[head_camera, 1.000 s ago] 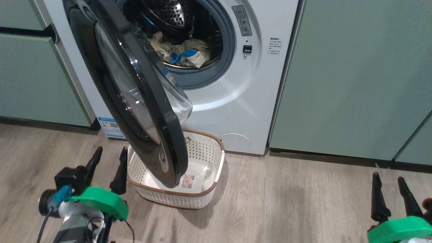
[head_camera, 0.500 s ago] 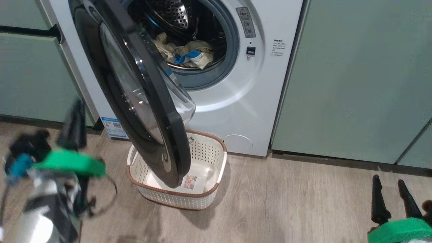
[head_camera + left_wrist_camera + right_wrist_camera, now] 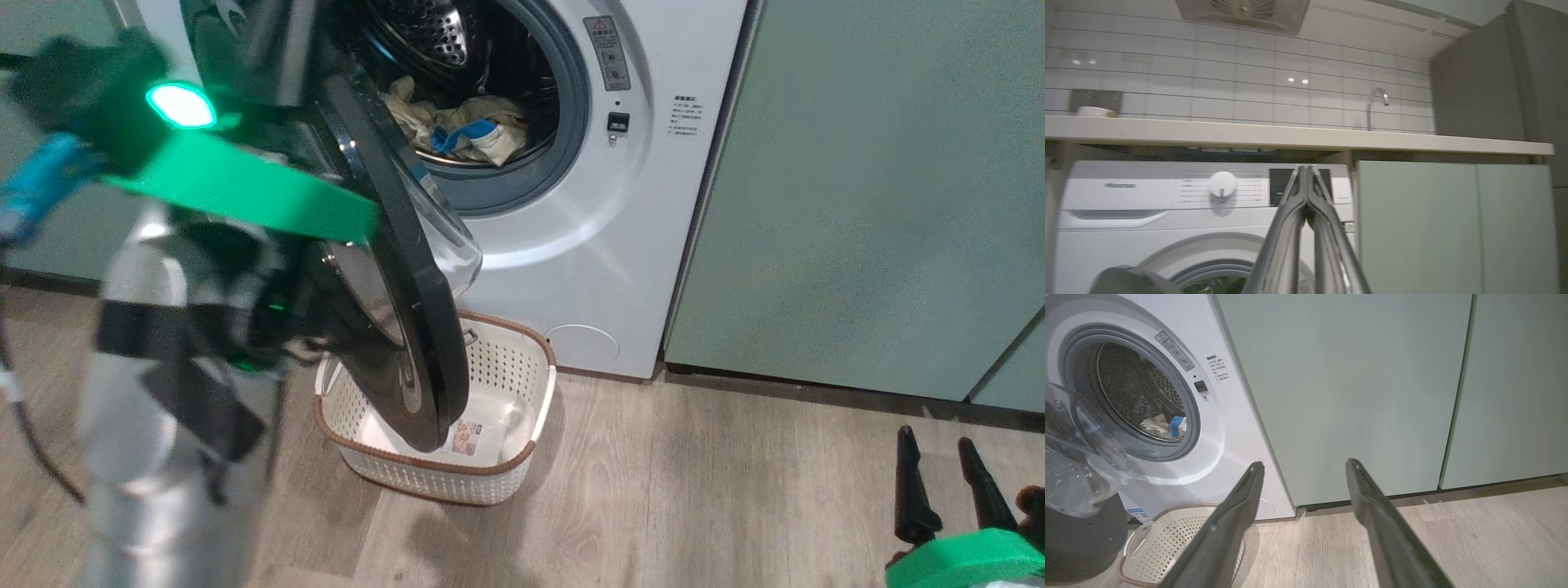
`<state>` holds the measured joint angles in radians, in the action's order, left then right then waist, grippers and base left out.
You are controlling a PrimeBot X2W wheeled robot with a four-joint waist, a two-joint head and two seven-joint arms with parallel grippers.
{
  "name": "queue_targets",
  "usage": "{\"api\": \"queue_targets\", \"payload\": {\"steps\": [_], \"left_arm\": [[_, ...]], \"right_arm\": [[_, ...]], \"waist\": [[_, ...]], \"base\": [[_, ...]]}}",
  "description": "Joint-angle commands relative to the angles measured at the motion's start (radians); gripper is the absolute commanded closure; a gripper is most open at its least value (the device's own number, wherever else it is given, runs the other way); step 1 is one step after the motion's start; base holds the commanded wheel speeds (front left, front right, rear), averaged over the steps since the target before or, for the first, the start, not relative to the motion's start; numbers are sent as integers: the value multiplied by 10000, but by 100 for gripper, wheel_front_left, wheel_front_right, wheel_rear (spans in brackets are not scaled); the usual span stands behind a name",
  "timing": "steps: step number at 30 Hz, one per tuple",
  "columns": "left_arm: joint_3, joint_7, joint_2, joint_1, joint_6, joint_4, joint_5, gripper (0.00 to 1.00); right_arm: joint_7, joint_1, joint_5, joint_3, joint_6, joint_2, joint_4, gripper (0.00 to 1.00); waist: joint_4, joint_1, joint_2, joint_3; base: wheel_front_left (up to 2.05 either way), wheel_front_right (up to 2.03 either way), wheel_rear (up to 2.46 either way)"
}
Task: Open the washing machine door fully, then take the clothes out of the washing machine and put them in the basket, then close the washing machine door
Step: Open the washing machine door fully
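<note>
The white washing machine [image 3: 653, 204] has its door [image 3: 416, 269] swung partly out, with the black rim's lower edge hanging over the basket [image 3: 506, 367] on the floor. Cream clothes [image 3: 465, 131] with a blue patch lie in the steel drum. My left arm [image 3: 180, 269] is raised and blurred in front of the door's outer face. In the left wrist view my left gripper [image 3: 1306, 167] is shut on nothing and points at the machine's control panel [image 3: 1220, 185]. My right gripper [image 3: 939, 445] stands open low at the right, empty; its wrist view shows the fingers [image 3: 1237, 506] apart, plus the clothes [image 3: 1161, 426] and basket [image 3: 1167, 539].
Flat green cabinets [image 3: 857, 204] flank the machine on the right, with more at the left [image 3: 49, 237]. Wood floor [image 3: 694, 490] stretches in front. A pale countertop [image 3: 1290, 139] with a tap [image 3: 1378, 98] runs above the machine.
My left gripper has shut, and the left arm has risen from floor level to in front of the door. The head camera has shifted slightly. The right gripper has stayed put.
</note>
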<state>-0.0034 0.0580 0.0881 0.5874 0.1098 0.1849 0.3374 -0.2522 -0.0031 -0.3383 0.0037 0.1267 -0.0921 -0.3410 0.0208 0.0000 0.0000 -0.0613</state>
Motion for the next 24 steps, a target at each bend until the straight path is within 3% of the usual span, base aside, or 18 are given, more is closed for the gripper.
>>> {"api": "queue_targets", "payload": {"steps": [1, 10, 18, 24], "left_arm": [[7, 282, 123, 406, -68, 395, 43, 100], [-2766, 1005, -321, -437, -60, 760, 707, 100], [-4807, 694, -307, -1390, 38, -112, -58, 100], [-5563, 12, -281, -1966, 54, -1318, -438, 100]], "right_arm": [[-95, -239, -47, 232, 40, -214, 289, 0], [-95, -233, -113, 258, 40, -293, 245, 0], [-95, -282, -155, 271, 40, -368, 214, 0], [-95, -321, -134, 290, 40, -367, 217, 0]], "waist": [[-10, 0, 0, 9], [-121, 0, 0, 67], [-234, 0, 0, 179], [-292, 0, 0, 231]], "base": [[0, 0, 0], [0, 0, 0], [0, 0, 0], [0, 0, 0]]}}
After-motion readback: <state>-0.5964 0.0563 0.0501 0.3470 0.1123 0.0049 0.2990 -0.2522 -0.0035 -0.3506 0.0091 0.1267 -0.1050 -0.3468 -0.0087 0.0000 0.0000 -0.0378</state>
